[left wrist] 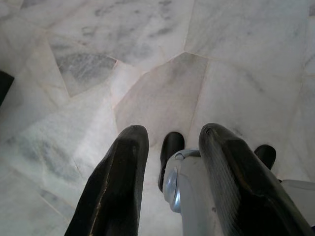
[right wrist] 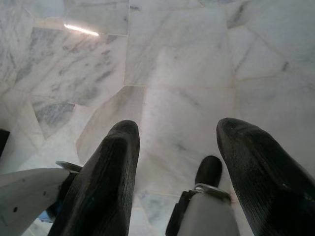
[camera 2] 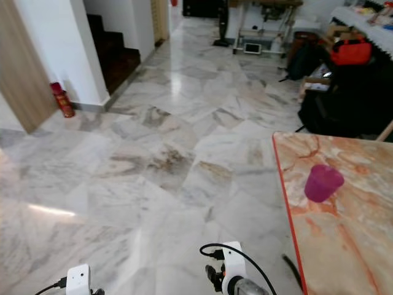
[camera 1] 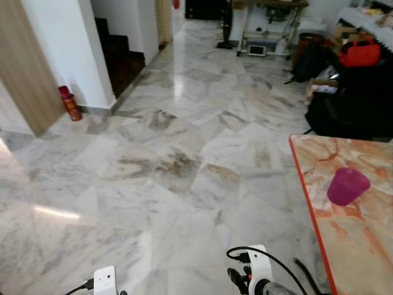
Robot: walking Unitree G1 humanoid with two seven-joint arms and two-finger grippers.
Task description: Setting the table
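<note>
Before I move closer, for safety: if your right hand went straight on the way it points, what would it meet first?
Likely the marble floor: the right hand hangs open, pointing down at bare tiles.

Desk and arms run out of frame in marble-floored room

The orange-veined desk (camera 1: 353, 233) is cut off at the right and bottom edges; both arms show just wrist parts at the bottom edge, and items on the far shelves (camera 1: 270, 27) are too small to identify.
</note>
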